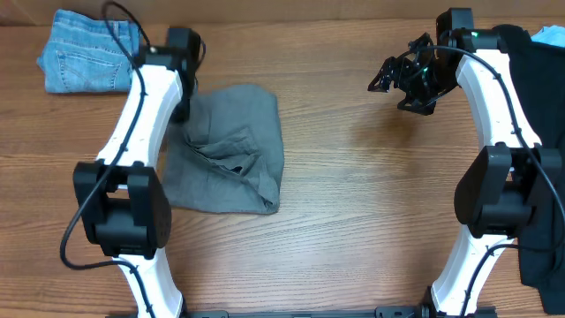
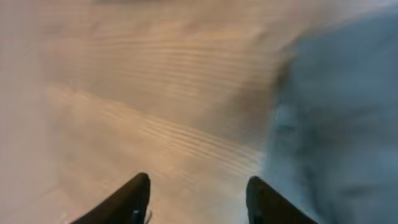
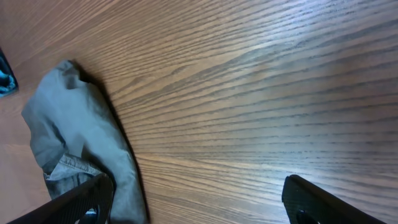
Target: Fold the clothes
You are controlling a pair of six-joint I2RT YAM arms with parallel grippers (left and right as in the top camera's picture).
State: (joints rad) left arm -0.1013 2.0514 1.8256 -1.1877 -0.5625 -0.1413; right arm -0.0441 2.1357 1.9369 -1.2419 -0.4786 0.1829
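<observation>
One grey garment (image 1: 231, 150) lies left of centre in the overhead frame, gathered into a rough rectangle but rumpled, with a loose ridge across its middle and a ragged lower edge. The job looks partway at best: some doubling-over appears done, but a clean final fold is not. The left gripper (image 2: 199, 183) hovers at the cloth's upper-left edge, jaws apart and gripping nothing. The right gripper (image 3: 199, 186), upper right, hangs wide and empty over the bare table (image 1: 353, 221). Denim jeans (image 1: 88, 53) sit upper left, a black garment (image 1: 547, 97) at the right edge.
</observation>
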